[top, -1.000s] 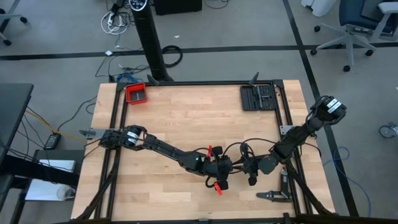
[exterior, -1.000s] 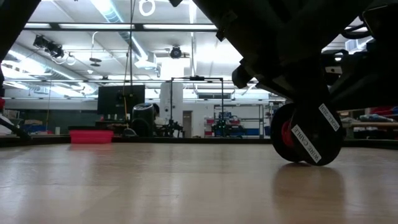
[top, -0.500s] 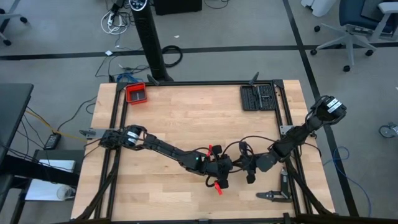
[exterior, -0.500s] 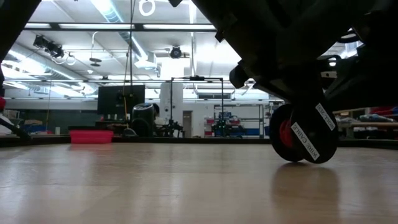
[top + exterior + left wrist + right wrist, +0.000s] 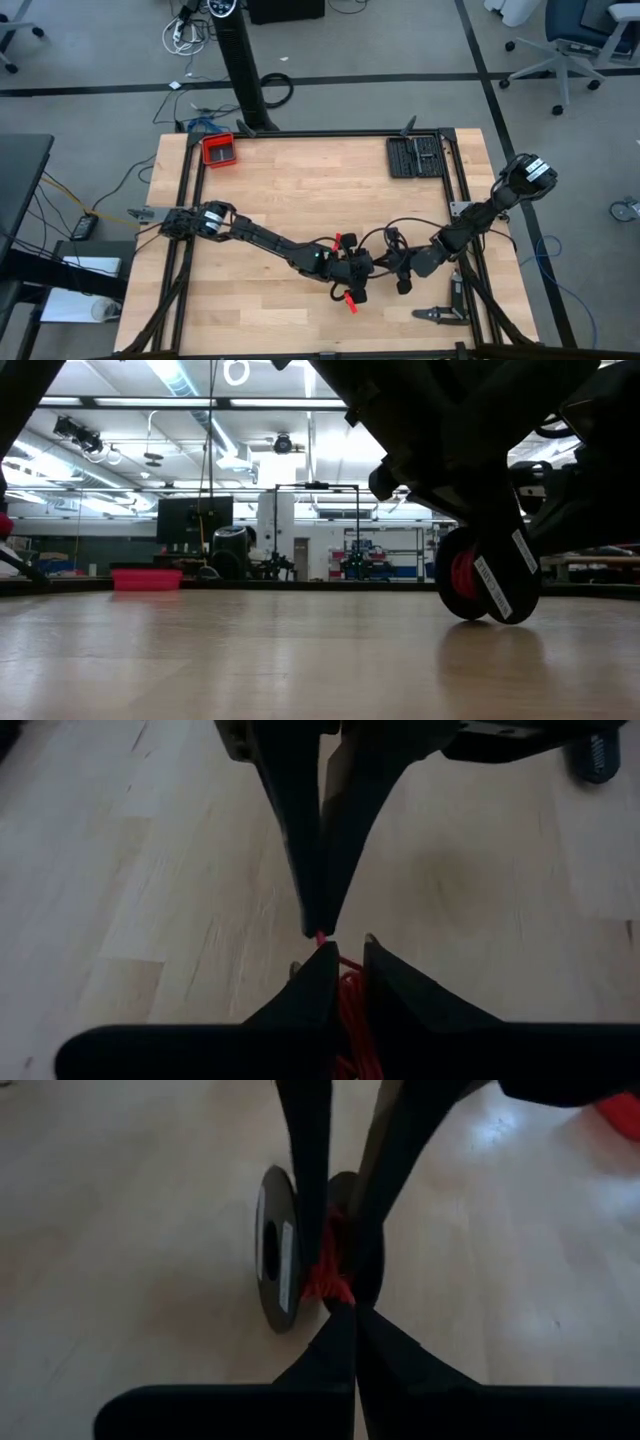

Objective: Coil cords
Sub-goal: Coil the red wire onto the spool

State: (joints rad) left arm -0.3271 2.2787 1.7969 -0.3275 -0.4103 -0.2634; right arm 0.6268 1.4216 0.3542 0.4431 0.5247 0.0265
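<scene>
A black spool (image 5: 490,575) wound with the thin red cord (image 5: 325,1270) stands on the table at the front centre-right, resting on its flange rims (image 5: 478,615) and leaning a little. My left gripper (image 5: 345,945) comes from the left and has its fingers down between the two flanges. My right gripper (image 5: 345,1310) comes from the right, tip to tip with it (image 5: 400,268), and is shut on a red strand. In the high view both grippers hide the spool. My left gripper has its two fingers (image 5: 305,1170) between the spool's flanges, on either side of the red winding (image 5: 338,1230). They slant down from the table's left. The spool stands on its rims beneath them. The pads' contact with the winding is hidden. My right gripper pinches a red strand of the cord (image 5: 320,933) at its very fingertips, right where it leaves the winding. The fingers slant down from the table's right, toward the left gripper's tips. The strand runs short between the tips and the spool.
A red tray (image 5: 218,150) stands at the far left corner and a black slotted tray (image 5: 414,156) at the far right. A dark tool (image 5: 440,314) lies by the front right edge. Bare wood spreads across the middle and left.
In the low view the spool has turned a little on the spot, so its white labels sit differently and its flanges show more edge-on. It stays on the table. Both arms have kept almost still.
</scene>
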